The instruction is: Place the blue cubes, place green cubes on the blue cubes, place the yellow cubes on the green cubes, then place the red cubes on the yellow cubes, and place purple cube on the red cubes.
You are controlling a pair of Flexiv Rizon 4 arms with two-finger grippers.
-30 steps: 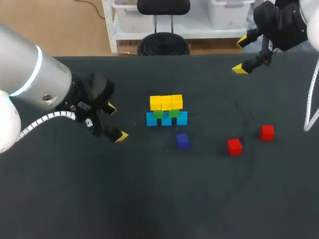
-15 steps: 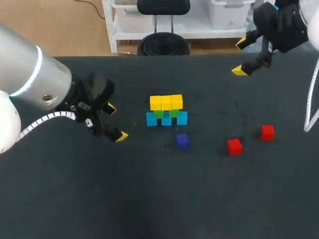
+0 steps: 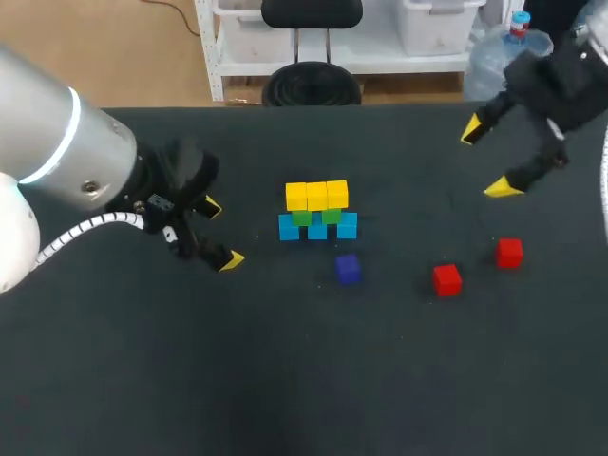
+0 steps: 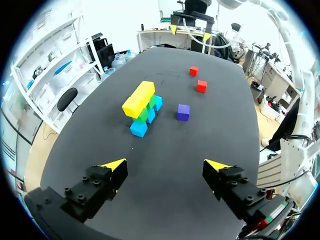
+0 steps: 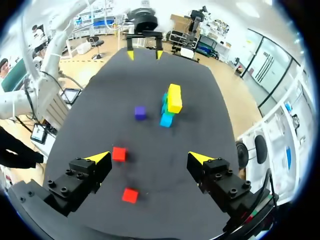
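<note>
Head view: your left gripper point(image 3: 220, 233) sits well left of the yellow cubes point(image 3: 317, 195), jaws wide, empty. The yellows top green cubes point(image 3: 316, 217) on blue cubes point(image 3: 317, 228), with the purple cube point(image 3: 348, 268) just in front. Your right gripper point(image 3: 486, 159) is wide and empty, near the red cubes point(image 3: 447, 279).
Left wrist view: the yellows point(image 4: 138, 99) lie well ahead of the spread fingers.
Right wrist view: both reds point(image 5: 119, 154) lie under the wide jaws, untouched.

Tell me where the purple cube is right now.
In the head view the purple cube sits alone on the table, just on the robot's side of the blue cubes, with a red cube to its right.
</note>
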